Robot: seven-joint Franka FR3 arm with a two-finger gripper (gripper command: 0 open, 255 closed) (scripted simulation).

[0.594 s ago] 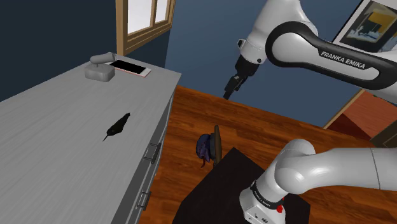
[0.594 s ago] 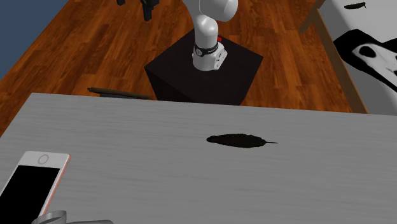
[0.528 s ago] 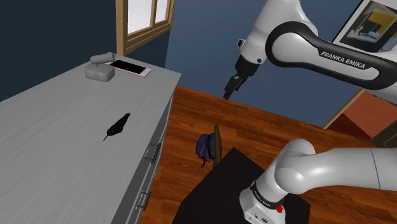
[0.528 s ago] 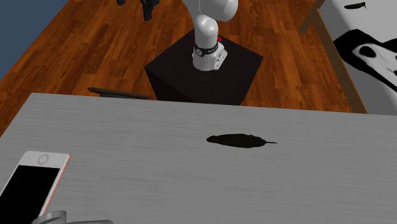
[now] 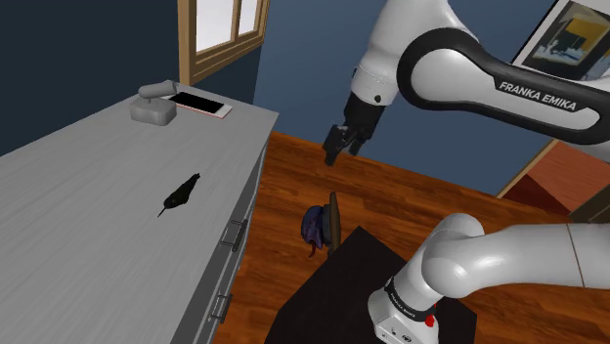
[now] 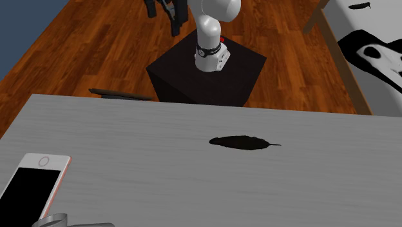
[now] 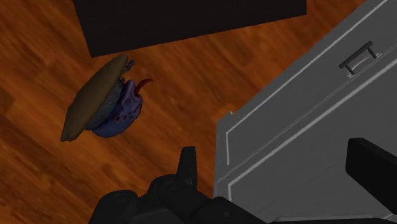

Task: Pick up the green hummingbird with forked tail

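One tool (image 5: 335, 154) spread, above floor (image 5: 411, 200) | dark hummingbird (image 5: 180, 193) lying on counter (image 5: 78, 225)

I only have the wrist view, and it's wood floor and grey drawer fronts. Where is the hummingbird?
Observer: The dark hummingbird lies on top of the grey cabinet, out in the open, around the middle of the top.
Operator: Is the gripper above that top?
Observer: No. In the shoulder view the gripper hangs over the floor, beyond the cabinet's edge and to the right of the bird in that view.
Operator: Anything close to the bird?
Observer: No. A phone and a grey object sit at the end of the top near the window, well apart from the bird.
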